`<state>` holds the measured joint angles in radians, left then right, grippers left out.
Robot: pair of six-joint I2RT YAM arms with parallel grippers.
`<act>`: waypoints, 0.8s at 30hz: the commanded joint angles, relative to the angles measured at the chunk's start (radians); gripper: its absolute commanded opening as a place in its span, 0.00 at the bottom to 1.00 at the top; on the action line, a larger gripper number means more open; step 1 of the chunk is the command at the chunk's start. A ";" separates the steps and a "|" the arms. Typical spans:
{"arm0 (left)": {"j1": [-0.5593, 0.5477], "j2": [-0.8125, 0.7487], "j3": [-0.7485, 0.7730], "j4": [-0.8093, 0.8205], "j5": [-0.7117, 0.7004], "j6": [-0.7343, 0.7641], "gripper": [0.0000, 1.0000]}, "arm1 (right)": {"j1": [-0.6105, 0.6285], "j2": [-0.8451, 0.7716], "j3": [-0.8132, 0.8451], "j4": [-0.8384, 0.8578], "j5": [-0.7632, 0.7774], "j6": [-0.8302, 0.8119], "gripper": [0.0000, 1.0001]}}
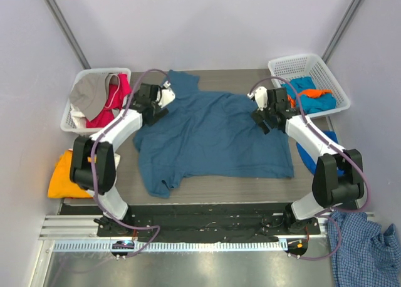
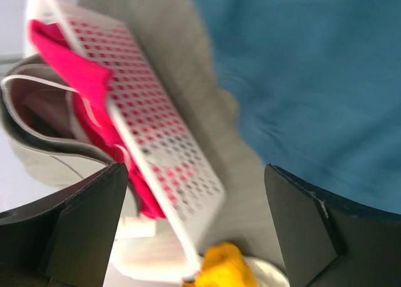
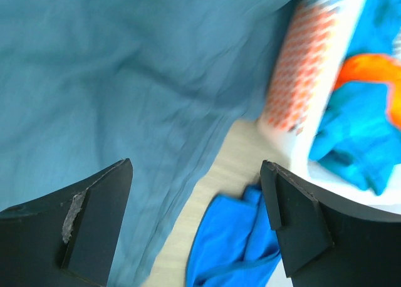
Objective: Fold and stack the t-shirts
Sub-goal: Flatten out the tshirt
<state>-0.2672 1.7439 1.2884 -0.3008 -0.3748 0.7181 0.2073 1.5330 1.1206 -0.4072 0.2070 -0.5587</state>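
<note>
A large dark teal-blue t-shirt point(image 1: 213, 133) lies spread flat in the middle of the table. My left gripper point(image 1: 156, 105) hovers at its upper left edge, by the sleeve. In the left wrist view this gripper point(image 2: 194, 230) is open beside a white basket, with the teal shirt point(image 2: 313, 67) to its right. At the shirt's upper right edge is my right gripper point(image 1: 263, 114). The right wrist view shows it point(image 3: 197, 224) open and empty above the teal shirt's hem point(image 3: 113, 80). An orange t-shirt point(image 1: 62, 174) lies at the table's left edge.
A white mesh basket point(image 1: 94, 74) at the back left holds grey and red tees point(image 2: 75, 74). Another basket point(image 1: 307, 64) at the back right holds turquoise and orange tees point(image 3: 351, 136). A bright blue cloth point(image 1: 313, 152) lies at the table's right edge. A checked shirt point(image 1: 363, 249) lies bottom right.
</note>
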 commanded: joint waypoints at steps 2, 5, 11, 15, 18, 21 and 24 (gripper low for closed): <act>-0.095 -0.216 -0.106 -0.168 0.108 -0.107 0.96 | 0.015 -0.070 -0.071 -0.166 -0.075 -0.072 0.91; -0.147 -0.295 -0.161 -0.260 0.189 -0.150 0.95 | 0.026 -0.079 -0.107 -0.219 -0.080 -0.092 0.91; -0.268 -0.415 -0.244 -0.441 0.416 -0.167 0.96 | 0.038 -0.126 -0.171 -0.259 -0.098 -0.095 0.91; -0.345 -0.472 -0.262 -0.585 0.546 -0.174 0.92 | 0.044 -0.154 -0.192 -0.265 -0.092 -0.081 0.91; -0.415 -0.491 -0.282 -0.618 0.589 -0.187 0.90 | 0.046 -0.163 -0.208 -0.265 -0.084 -0.073 0.91; -0.475 -0.492 -0.302 -0.603 0.600 -0.198 0.89 | 0.047 -0.155 -0.208 -0.265 -0.078 -0.063 0.91; -0.504 -0.457 -0.308 -0.580 0.614 -0.207 0.88 | 0.052 -0.152 -0.205 -0.265 -0.077 -0.052 0.91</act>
<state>-0.7418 1.2728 0.9867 -0.8722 0.1711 0.5385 0.2478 1.4002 0.9108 -0.6743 0.1230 -0.6308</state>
